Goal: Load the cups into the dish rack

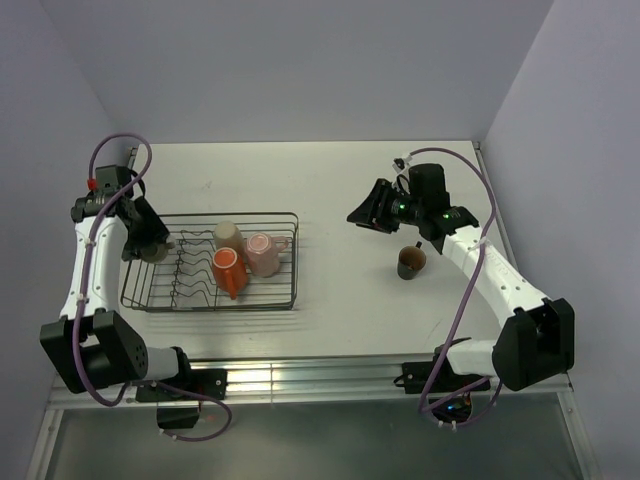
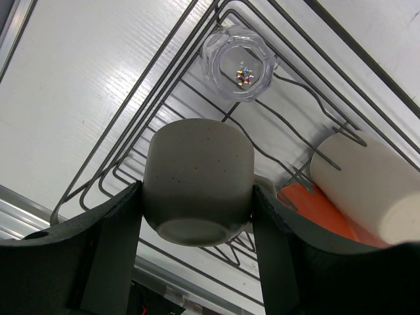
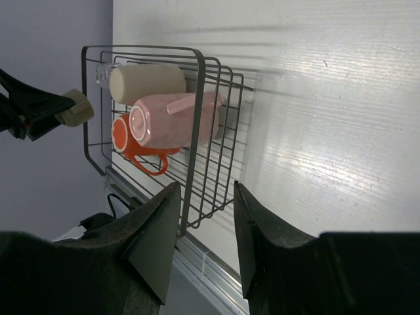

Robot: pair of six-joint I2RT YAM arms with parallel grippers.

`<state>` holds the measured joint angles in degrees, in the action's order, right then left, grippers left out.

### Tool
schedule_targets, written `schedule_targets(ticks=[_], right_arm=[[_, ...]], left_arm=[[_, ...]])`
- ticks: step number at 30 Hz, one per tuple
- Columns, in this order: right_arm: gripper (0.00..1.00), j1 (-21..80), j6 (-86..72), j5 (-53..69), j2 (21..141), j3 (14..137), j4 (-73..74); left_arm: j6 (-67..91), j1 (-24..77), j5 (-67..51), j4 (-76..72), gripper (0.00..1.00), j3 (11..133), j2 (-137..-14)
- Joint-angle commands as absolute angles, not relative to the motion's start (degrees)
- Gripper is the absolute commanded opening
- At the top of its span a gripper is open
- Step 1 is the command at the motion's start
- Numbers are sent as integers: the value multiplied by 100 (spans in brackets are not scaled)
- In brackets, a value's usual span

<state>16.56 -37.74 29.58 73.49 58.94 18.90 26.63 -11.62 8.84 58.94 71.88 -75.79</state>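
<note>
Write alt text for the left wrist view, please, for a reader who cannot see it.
The left gripper holds a small greyish-green cup between its two dark fingers, above the wire dish rack. In the rack are a clear glass near a corner, a beige tumbler upside down and part of an orange mug.

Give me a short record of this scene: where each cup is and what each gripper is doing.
In dish rack: beige tumbler, pink mug, orange mug, clear glass
On table: dark brown mug
Left gripper: shut on small olive-green cup, above the rack's left end
Right gripper: open, empty
</note>
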Motion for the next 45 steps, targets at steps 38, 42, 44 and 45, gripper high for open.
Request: schedule_targets(ticks=[38, 42, 44, 45], right_arm=[[45, 1608, -3630, 3067, 7479, 5889, 1740], [45, 1608, -3630, 3067, 7479, 5889, 1740], [45, 1617, -3621, 3067, 7488, 5880, 1740], [45, 1608, -3621, 3067, 7497, 5889, 1740]], left_arm=[[2584, -1362, 923, 5168, 0, 6627, -8182], [2575, -1362, 896, 5124, 0, 6583, -8279], [2566, -1371, 879, 5089, 0, 6574, -8306], [2566, -1371, 879, 5080, 0, 6566, -8340]])
